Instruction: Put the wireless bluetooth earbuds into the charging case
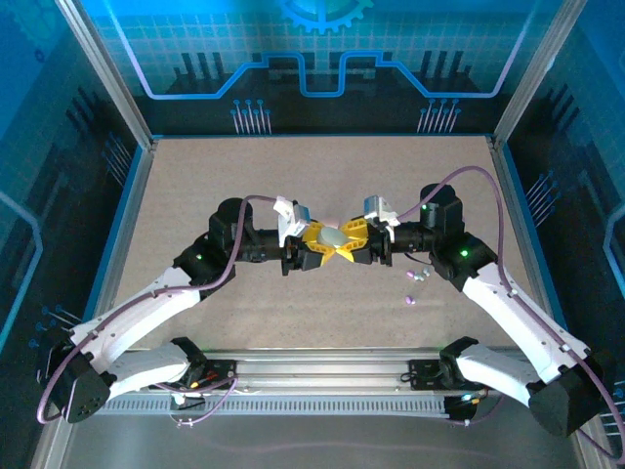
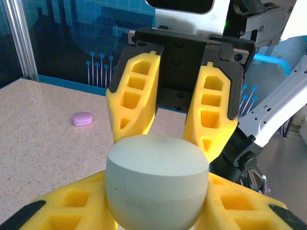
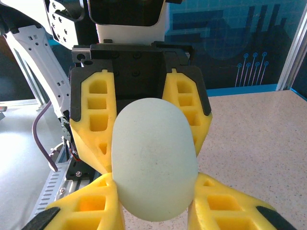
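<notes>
The earbuds [image 1: 411,277] lie on the counter [image 1: 244,176] as a few very small beads, some purple and some pale. Three of them are close together just beside the forearm of the right arm [image 1: 508,303], and one more [image 1: 410,300] lies a little nearer to the arm bases. They are free on the surface, and no hand touches them.

The charging case [image 1: 334,239], a pale grey-green pebble shape, is in the air above the middle of the counter. It is closed, and a thin seam runs around it. It is held from two sides at once.

The left hand [image 1: 320,246] comes from the left. In the left wrist view its yellow fingers [image 2: 62,206] press against both sides of the case [image 2: 158,182], so it is clamped on it. The right hand [image 1: 350,244] comes from the right. In the right wrist view its fingers [image 3: 230,206] also lie tight on both sides of the case [image 3: 153,163], so it is clamped on the same case. The two hands face each other, with their fingertips nearly meeting around the case.

Behind them, a purple case [image 2: 82,118] lies flat on the counter, well apart from the earbuds.
</notes>
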